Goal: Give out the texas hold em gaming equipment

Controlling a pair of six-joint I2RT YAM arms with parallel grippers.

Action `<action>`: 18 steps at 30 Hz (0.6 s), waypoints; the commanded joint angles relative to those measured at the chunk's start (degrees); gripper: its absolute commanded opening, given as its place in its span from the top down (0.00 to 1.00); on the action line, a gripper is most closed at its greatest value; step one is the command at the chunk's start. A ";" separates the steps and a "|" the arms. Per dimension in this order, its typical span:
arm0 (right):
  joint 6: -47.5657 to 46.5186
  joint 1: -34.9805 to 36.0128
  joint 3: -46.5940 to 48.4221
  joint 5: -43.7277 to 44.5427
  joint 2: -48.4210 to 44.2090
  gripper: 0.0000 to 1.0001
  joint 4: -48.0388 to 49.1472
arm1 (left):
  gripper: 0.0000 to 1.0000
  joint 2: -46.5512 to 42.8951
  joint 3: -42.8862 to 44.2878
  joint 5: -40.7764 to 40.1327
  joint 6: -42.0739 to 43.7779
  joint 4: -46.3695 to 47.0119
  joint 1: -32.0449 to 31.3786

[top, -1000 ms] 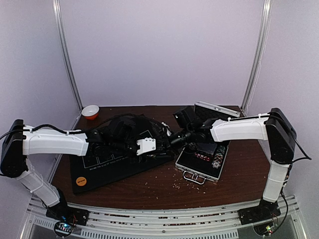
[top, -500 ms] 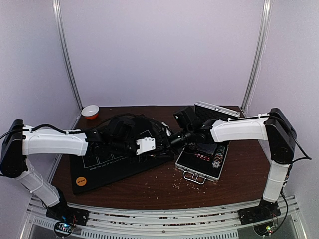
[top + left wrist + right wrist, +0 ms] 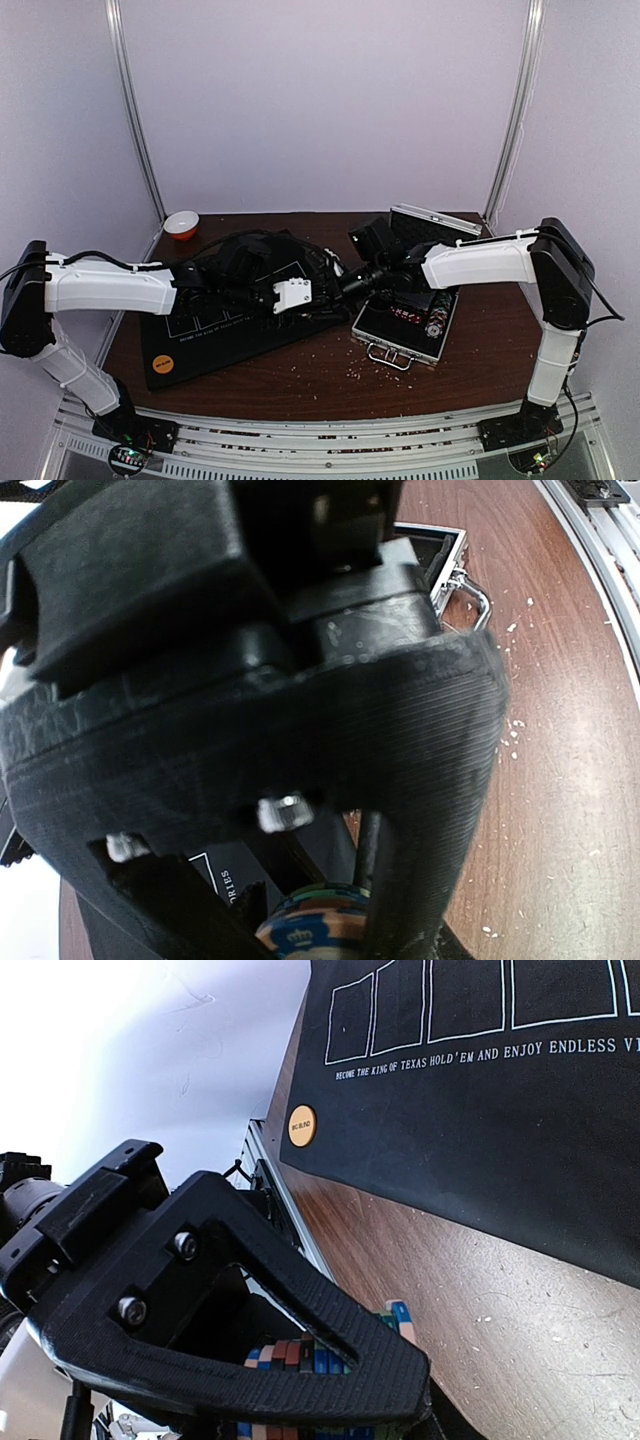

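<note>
My left gripper [image 3: 318, 290] and right gripper [image 3: 346, 283] meet tip to tip over the near right edge of the black Texas Hold'em mat [image 3: 220, 335]. In the left wrist view the left gripper [image 3: 310, 925] is shut on a small stack of striped poker chips [image 3: 312, 932] with a blue crown on the top face. In the right wrist view the right gripper [image 3: 340, 1355] is shut on a stack of striped chips [image 3: 300, 1348], seen through its finger. More chips [image 3: 436, 320] lie in the open silver case [image 3: 390, 345]. An orange button disc [image 3: 163, 366] lies on the mat's near left corner and also shows in the right wrist view [image 3: 301, 1125]. No cards show.
The case's lid [image 3: 435, 218] stands open at the back right. A small orange-and-white bowl [image 3: 181, 224] sits at the back left corner. Black cables [image 3: 250, 250] bunch over the mat behind the left gripper. White crumbs dot the brown table [image 3: 330, 385].
Almost nothing has changed. The right arm's forearm has shifted very slightly left, and both grippers stay together at the mat's edge.
</note>
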 commanded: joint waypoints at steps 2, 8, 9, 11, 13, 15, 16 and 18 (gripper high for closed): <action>1.18 -0.40 -1.08 -2.50 2.85 0.66 4.17 | 1.00 -0.18 -3.00 -0.22 -3.49 4.68 0.64; 2.64 -0.65 1.94 -2.81 9.37 0.66 8.26 | 1.00 3.77 -5.10 -1.88 -6.41 8.16 2.44; 2.74 -0.67 2.70 -2.65 10.40 0.66 8.47 | 1.00 4.23 -5.45 -1.98 -6.66 8.65 2.87; 2.64 -0.81 4.73 -2.08 12.81 0.66 8.23 | 1.00 5.46 -5.72 -2.13 -7.23 9.24 4.06; 3.06 -0.78 6.37 -1.60 14.90 0.65 8.67 | 1.00 6.76 -5.57 -2.13 -7.50 8.96 5.24; 4.27 -0.83 7.03 -0.94 16.49 0.64 10.07 | 1.00 8.05 -5.42 -2.13 -7.46 8.18 6.11; 4.82 -0.80 7.13 -0.72 17.15 0.63 10.84 | 1.00 8.58 -5.35 -2.06 -7.43 7.86 6.44; 5.49 -0.80 7.52 -0.18 18.40 0.61 11.41 | 1.00 9.42 -5.37 -2.03 -7.18 7.36 7.19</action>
